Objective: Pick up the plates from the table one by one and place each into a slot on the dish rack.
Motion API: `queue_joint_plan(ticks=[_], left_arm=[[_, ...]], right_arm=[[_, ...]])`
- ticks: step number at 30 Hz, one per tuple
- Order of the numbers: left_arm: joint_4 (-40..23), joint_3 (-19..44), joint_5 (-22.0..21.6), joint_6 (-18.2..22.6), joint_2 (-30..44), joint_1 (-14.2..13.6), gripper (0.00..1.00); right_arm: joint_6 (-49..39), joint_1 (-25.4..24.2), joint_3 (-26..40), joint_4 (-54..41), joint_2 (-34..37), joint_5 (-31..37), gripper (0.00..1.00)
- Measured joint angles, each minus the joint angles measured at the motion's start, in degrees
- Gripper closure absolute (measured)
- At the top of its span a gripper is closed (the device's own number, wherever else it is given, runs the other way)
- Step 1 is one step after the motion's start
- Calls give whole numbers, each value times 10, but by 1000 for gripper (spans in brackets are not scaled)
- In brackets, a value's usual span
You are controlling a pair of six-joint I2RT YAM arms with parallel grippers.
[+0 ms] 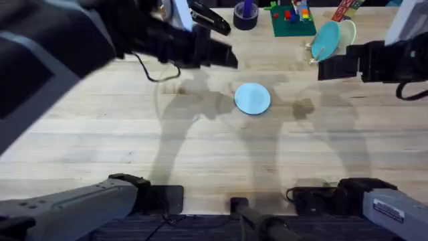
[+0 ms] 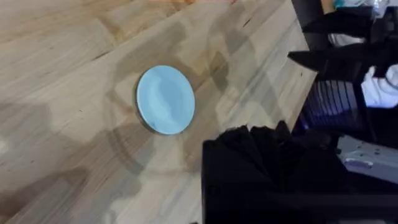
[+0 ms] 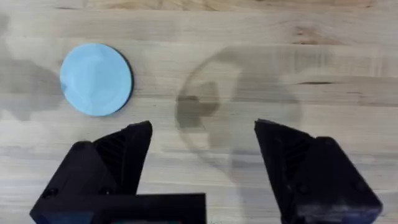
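My right gripper point(image 3: 202, 155) hangs spread and empty above bare table point(image 3: 261, 56), the pale blue plate point(image 3: 96, 79) lying flat well off to one side; a careless descent risks fingers skidding over its thin rim, no grip.

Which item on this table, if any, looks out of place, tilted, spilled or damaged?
Nothing stands out. One pale blue plate lies flat and whole on the table; another blue plate stands on edge at the dish rack, as intended. No spills show.
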Motion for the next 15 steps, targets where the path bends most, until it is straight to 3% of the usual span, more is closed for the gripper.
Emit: queue_joint_plan(ticks=[7,15], left_arm=[[127,-84,18,-30,16,-32,958],[187,-98,29,-50,97,-48,958]], right_arm=[[0,0,0,0,0,0,6],[0,0,0,0,0,0,6]])
